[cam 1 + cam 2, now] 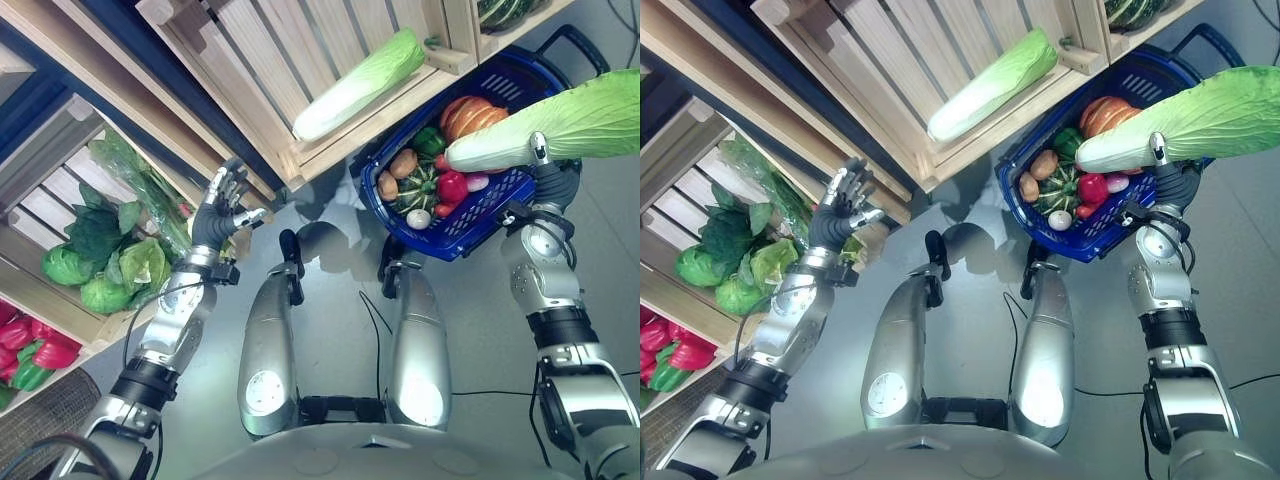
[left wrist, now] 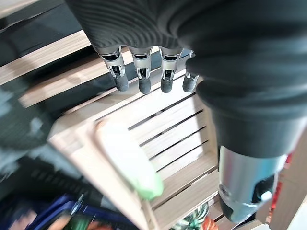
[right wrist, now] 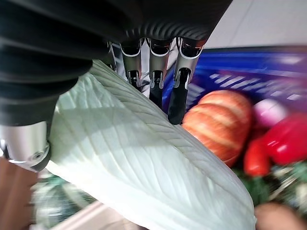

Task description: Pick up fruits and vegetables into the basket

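Note:
My right hand is shut on a long pale-green napa cabbage and holds it level above the blue basket. In the right wrist view my fingers curl round the cabbage, with the basket's contents just beyond. The basket holds an orange pumpkin, a green pepper, a potato, a striped squash and red fruits. A second napa cabbage lies in the wooden crate above. My left hand is open and empty, raised beside the shelf of greens.
Leafy greens and lettuce heads fill a slatted crate at the left. Red and green peppers lie in the crate below it. A woven basket sits at the bottom left. Grey floor lies to the right of the blue basket.

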Controlling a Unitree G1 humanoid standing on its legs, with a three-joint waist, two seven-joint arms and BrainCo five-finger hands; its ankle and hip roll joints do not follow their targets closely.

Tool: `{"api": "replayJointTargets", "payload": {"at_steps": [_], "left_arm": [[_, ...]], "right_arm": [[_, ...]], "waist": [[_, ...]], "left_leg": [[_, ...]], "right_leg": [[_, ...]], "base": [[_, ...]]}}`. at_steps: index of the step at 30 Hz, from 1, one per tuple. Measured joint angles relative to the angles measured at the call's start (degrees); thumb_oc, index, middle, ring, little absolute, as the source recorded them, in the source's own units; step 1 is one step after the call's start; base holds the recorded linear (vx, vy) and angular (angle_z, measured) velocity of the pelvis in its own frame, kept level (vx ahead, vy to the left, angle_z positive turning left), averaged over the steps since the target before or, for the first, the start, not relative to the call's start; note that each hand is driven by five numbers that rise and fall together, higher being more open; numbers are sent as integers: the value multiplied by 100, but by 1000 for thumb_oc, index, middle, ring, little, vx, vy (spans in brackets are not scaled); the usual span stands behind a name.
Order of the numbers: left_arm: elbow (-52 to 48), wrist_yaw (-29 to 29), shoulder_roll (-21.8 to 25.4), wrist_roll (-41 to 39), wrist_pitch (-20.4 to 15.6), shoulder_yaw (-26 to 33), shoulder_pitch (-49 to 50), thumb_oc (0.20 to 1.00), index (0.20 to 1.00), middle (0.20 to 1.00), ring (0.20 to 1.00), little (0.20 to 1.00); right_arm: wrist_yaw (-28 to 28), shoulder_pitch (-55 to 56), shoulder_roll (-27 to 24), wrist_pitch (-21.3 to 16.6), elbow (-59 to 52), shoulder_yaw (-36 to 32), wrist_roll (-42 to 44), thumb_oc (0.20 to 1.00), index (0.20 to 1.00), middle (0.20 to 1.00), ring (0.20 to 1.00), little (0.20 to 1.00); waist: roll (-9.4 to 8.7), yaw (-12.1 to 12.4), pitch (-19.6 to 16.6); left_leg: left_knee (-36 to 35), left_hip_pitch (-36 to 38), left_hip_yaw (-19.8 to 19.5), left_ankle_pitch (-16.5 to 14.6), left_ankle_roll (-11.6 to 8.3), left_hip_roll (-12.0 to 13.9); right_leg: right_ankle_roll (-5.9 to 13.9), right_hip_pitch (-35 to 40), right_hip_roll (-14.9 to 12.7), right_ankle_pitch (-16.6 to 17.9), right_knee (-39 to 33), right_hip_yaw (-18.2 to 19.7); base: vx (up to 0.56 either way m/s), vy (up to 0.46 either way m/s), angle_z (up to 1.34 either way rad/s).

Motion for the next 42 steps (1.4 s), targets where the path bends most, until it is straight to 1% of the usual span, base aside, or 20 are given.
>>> {"api": "replayJointTargets", "payload": {"at_steps": [3, 5, 7, 10, 16, 19, 23, 26, 27, 28, 32, 34, 35, 36, 38, 39, 41, 42], "left_arm": [[-197, 375, 164, 198, -134, 8, -533, 1000, 1000, 1000, 1000, 1000], [-243, 574, 301, 332, -179, 14, -958, 1000, 1000, 1000, 1000, 1000], [-247, 634, 341, 359, -184, 26, -1193, 1000, 1000, 1000, 1000, 1000], [-367, 618, 351, 357, -181, 13, -1331, 1000, 1000, 1000, 1000, 1000], [-447, 566, 348, 323, -173, -40, -1314, 1000, 1000, 1000, 1000, 1000], [-466, 500, 349, 290, -173, -41, -1353, 1000, 1000, 1000, 1000, 1000], [-756, 327, 352, 20, -178, -129, -1398, 1000, 1000, 1000, 1000, 1000], [-915, 237, 348, -100, -205, -276, -1476, 1000, 1000, 1000, 1000, 1000], [-931, 206, 344, -101, -205, -306, -1518, 1000, 1000, 1000, 1000, 1000], [-936, 208, 343, -100, -205, -330, -1559, 1000, 1000, 1000, 1000, 1000], [-1107, 383, 342, -32, -207, -461, -1847, 1000, 1000, 1000, 1000, 1000], [-1230, 787, 359, 411, -170, -528, -2141, 1000, 1000, 1000, 1000, 1000], [-1261, 1029, 374, 629, -150, -574, -2364, 1000, 1000, 1000, 1000, 1000], [-1261, 1125, 375, 704, -140, -611, -2433, 1000, 1000, 1000, 1000, 1000], [-1279, 1513, 382, 914, 6, -719, -2865, 1000, 1000, 1000, 1000, 1000], [-1281, 1591, 382, 1001, 67, -726, -2946, 1000, 1000, 1000, 1000, 1000], [-1267, 2019, 395, 1351, 340, -785, -3342, 1000, 1000, 1000, 1000, 1000], [-1259, 2128, 393, 1430, 388, -792, -3429, 1000, 1000, 1000, 1000, 1000]], "right_arm": [[-4, -501, -174, 297, 532, 228, -257, 200, 200, 200, 200, 200], [22, -924, -188, 491, 893, 490, -428, 200, 200, 200, 200, 200], [102, -1203, -185, 651, 1071, 613, -443, 200, 200, 200, 200, 200], [122, -1710, -173, 990, 1503, 740, -439, 200, 200, 200, 200, 200], [118, -2200, -155, 1447, 2465, 838, -370, 200, 200, 200, 200, 200], [134, -2340, -151, 1561, 2846, 831, -326, 200, 200, 200, 200, 200], [307, -2520, -130, 1666, 3617, 761, 382, 200, 200, 200, 200, 200], [452, -2558, -60, 1668, 3952, 523, 1010, 200, 200, 200, 200, 200], [477, -2554, -75, 1675, 3994, 461, 1256, 445, 445, 445, 445, 445], [540, -2558, -80, 1682, 4060, 368, 1455, 1000, 1000, 1000, 1000, 1000], [768, -2556, -66, 1682, 4145, 367, 1757, 1000, 1000, 1000, 1000, 1000], [792, -2565, 17, 1646, 4143, 410, 1699, 1000, 1000, 1000, 1000, 1000], [775, -2576, 58, 1614, 4130, 466, 1577, 1000, 1000, 1000, 1000, 1000], [767, -2576, 64, 1601, 4118, 497, 1549, 1000, 1000, 1000, 1000, 1000], [632, -2584, 77, 1529, 3980, 656, 1164, 1000, 1000, 1000, 1000, 1000], [588, -2585, 78, 1490, 3928, 718, 1052, 1000, 1000, 1000, 1000, 1000], [279, -2547, 80, 1402, 3501, 1002, 551, 1000, 1000, 1000, 1000, 1000], [194, -2526, 82, 1383, 3336, 1066, 430, 1000, 1000, 1000, 1000, 1000]], "waist": [[90, 50, -7], [94, 88, -9], [103, 95, -14], [106, 131, -15], [106, 315, -16], [106, 407, -15], [107, 470, -16], [107, 491, -16], [107, 488, -16], [107, 487, -16], [107, 468, -16], [107, 460, -16], [107, 452, -16], [107, 452, -16], [107, 373, -16], [107, 363, -16], [107, 226, -16], [107, 207, -16]], "left_leg": [[45, -230, 20, 64, 32, -53], [38, -387, 53, 127, 36, -74], [40, -517, 53, 172, 29, -88], [38, -792, 38, 250, 5, -102], [41, -1185, -13, 331, -53, -131], [91, -1333, -34, 349, -58, -146], [240, -1551, -149, 345, -54, -208], [337, -1702, -219, 332, -36, -212], [358, -1742, -222, 333, -36, -212], [393, -1765, -231, 331, -34, -210], [499, -1837, -269, 312, -37, -196], [599, -1877, -259, 264, -25, -159], [671, -1917, -260, 227, -24, -128], [691, -1927, -264, 214, -26, -125], [738, -1937, -246, 172, -19, -108], [738, -1940, -242, 169, -17, -103], [747, -1977, -210, 156, -6, -35], [746, -1989, -211, 153, -6, -26]], "right_leg": [[-10, -310, -74, -8, 149, 52], [-4, -554, -101, -34, 265, 109], [-22, -728, -120, -39, 342, 132], [-98, -1068, -142, -58, 493, 146], [-227, -1552, -198, -129, 746, 129], [-253, -1717, -226, -150, 852, 127], [-286, -1913, -324, -241, 1073, 119], [-280, -2028, -323, -267, 1139, 120], [-283, -2057, -326, -262, 1156, 121], [-283, -2068, -326, -262, 1167, 121], [-287, -2081, -322, -260, 1193, 105], [-294, -2083, -301, -252, 1197, 106], [-294, -2088, -276, -245, 1197, 106], [-294, -2089, -269, -242, 1197, 109], [-273, -2094, -242, -222, 1175, 144], [-268, -2095, -231, -216, 1163, 151], [-262, -2103, -155, -154, 1064, 160], [-260, -2109, -136, -139, 1039, 162]], "base": [[0, -14, 4], [-2, -17, -1], [-2, -36, 3], [-11, -46, 5], [8, -39, 5], [17, -56, 6], [12, -77, 14], [1, -68, 6], [-1, -64, 2], [-2, -47, 2], [-9, -60, 1], [-17, -30, -6], [-15, -12, -7], [-16, -5, -8], [-21, -10, -8], [-20, -1, -8], [-22, 15, -12], [-19, 45, -15]]}}
